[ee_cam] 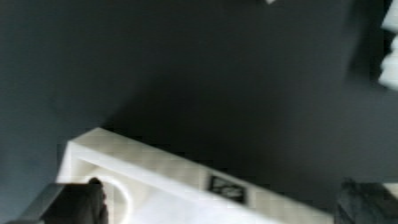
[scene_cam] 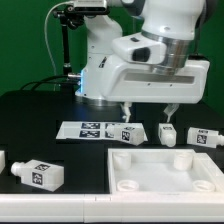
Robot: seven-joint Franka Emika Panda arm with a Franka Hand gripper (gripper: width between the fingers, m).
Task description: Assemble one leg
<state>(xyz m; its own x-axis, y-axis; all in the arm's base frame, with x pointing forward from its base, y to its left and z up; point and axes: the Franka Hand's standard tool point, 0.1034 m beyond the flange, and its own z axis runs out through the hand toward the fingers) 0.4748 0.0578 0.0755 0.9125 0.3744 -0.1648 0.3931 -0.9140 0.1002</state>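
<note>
The gripper (scene_cam: 148,113) hangs above the black table (scene_cam: 30,120) with its jaws spread wide and nothing between them; neither fingertip touches any part. Below it, in the exterior view, two white pegs lie on the table. The leg (scene_cam: 128,133) is just beside the marker board (scene_cam: 88,128), at the exterior view's right end of that strip, under one finger. A second leg (scene_cam: 168,133) stands near it, under the other finger. A third leg (scene_cam: 205,138) sits further toward the exterior view's right. A fourth leg (scene_cam: 38,174) lies well apart in the foreground at the exterior view's left, tag facing up. The white panel (scene_cam: 190,178) with round sockets lies flat in front of the first three pegs, touching none of them. The wrist view is blurred: dark table and a white piece bearing a small tag (ee_cam: 226,185). I cannot tell which part it is.
</note>
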